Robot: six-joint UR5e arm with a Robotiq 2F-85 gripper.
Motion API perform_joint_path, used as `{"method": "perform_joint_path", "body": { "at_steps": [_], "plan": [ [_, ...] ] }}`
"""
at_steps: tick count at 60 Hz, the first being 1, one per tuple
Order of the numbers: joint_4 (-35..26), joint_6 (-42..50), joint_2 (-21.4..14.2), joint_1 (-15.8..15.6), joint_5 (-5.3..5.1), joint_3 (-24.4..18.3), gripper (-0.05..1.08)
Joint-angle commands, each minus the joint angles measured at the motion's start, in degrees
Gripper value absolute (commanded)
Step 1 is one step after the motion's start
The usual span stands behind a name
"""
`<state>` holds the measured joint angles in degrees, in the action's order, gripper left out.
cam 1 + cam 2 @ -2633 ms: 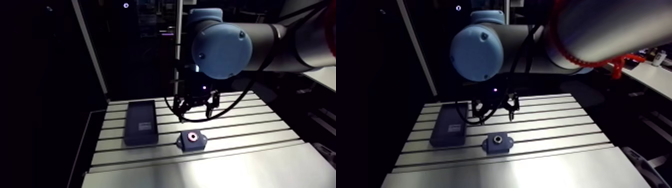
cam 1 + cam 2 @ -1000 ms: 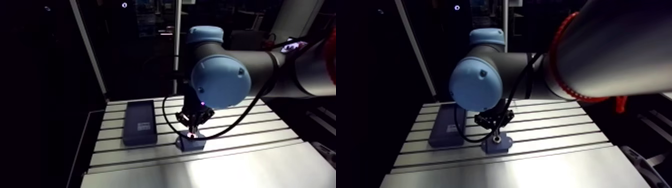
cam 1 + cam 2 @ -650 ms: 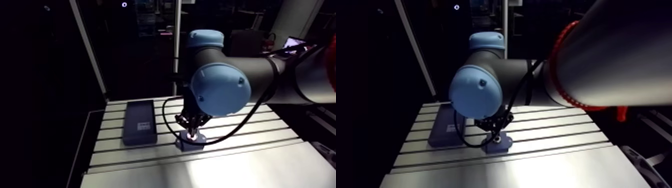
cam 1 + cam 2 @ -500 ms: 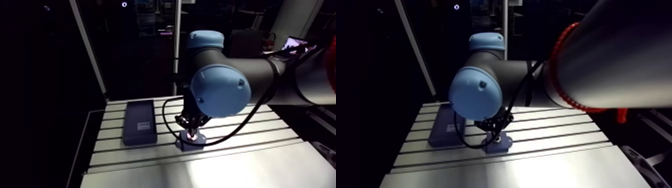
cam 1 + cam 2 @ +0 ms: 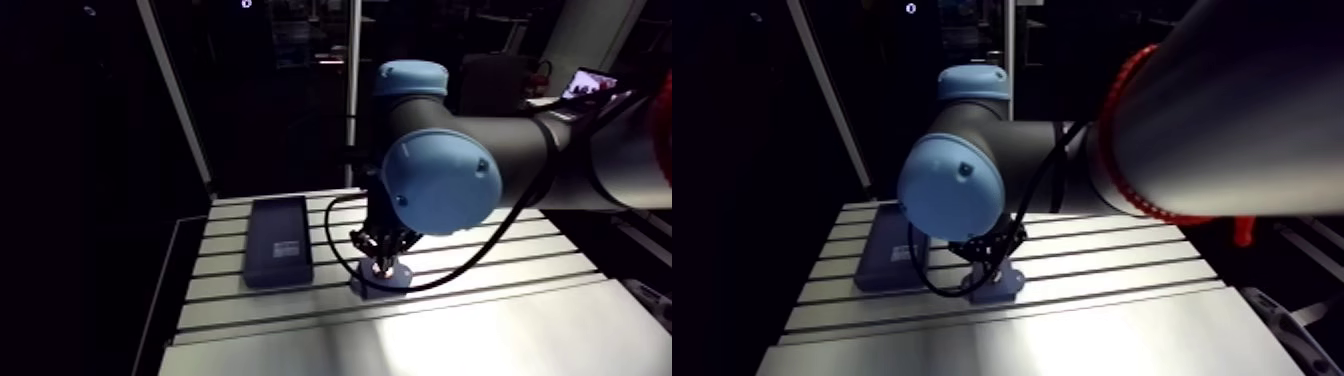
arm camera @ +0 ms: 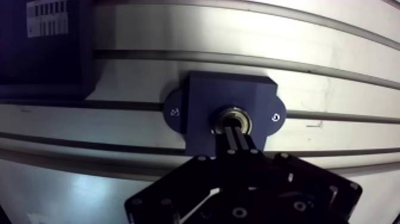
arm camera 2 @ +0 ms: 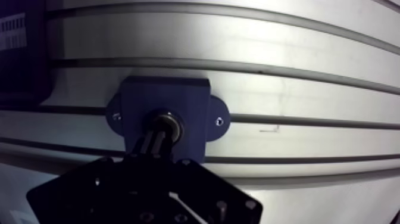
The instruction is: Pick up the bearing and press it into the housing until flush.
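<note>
I find the black two-fingered gripper clenched: its fingers lie side by side, with nothing clamped between them. The fingertips sit against the silver metal ring bearing. The bearing is seated in the round bore of the dark blue plastic housing block. From the wrist view I cannot tell whether the bearing's face is level with the housing's top.

The housing has a rounded ear with a small hole on each of two opposite sides. It lies flat on the slotted aluminium table, across one of the slots. Further off, to one side of the housing and apart from it, lies a flat dark rectangular box with a white printed label. In the arm view the gripper stands upright over the housing.
</note>
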<state>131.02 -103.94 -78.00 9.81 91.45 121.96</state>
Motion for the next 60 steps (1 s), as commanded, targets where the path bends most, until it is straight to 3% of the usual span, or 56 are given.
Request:
{"method": "perform_joint_path", "body": {
  "at_steps": [1, 60],
  "plan": [
    [0.1, -0.1, 0.7, 0.1, 0.00, -0.4, 1.08],
    [1.1, -1.2, 1.9, 0.6, 0.00, -0.4, 1.08]
  ]
}}
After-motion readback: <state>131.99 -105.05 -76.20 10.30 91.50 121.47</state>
